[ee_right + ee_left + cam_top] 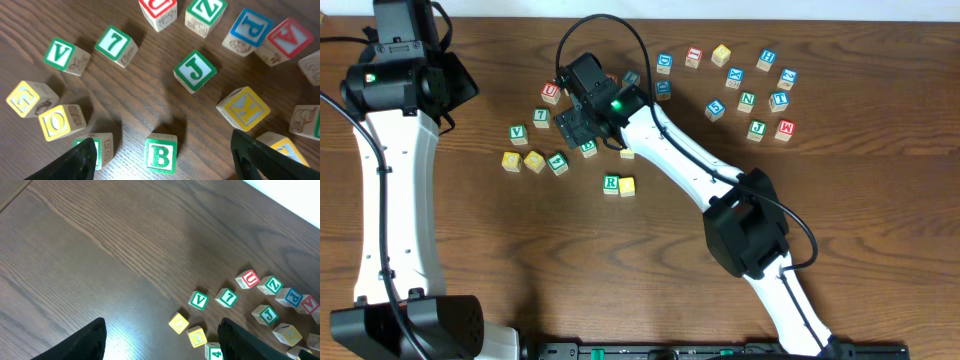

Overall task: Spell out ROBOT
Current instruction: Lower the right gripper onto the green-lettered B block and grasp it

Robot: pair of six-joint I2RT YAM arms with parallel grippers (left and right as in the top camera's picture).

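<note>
1. Two tools, both spread. Right tool (162, 141): fingers (80, 157) wide apart, gripping nothing. It sits over the left-hand cluster of blocks in the overhead view (582, 118).
2. Green B block (161, 154) lies in the gap between the right fingers in the wrist view and touches neither. It rests flat on the surface (470, 250) with the letter face up.
3. Left of B, part of a green block shows just beside the left finger. Its letter cannot be read.
4. Yellow O block (55, 121) is farther left, just beside a yellow G block (25, 99).
5. Above these are a green V block (61, 55) and a green 7 block (115, 44), near each other. Green J block (195, 71) stands alone mid-cluster. Yellow K block (243, 109) is to its lower right.
6. R block (611, 183) lies outside the cluster, nearer the robot, touching a plain yellow block (627, 186) on its right.
7. No T block could be picked out.
8. Second group of blocks (750, 85) is right of centre, close to the cluster.
9. Left tool (162, 330): fingers spread, empty, over bare wood left of the cluster.
</note>
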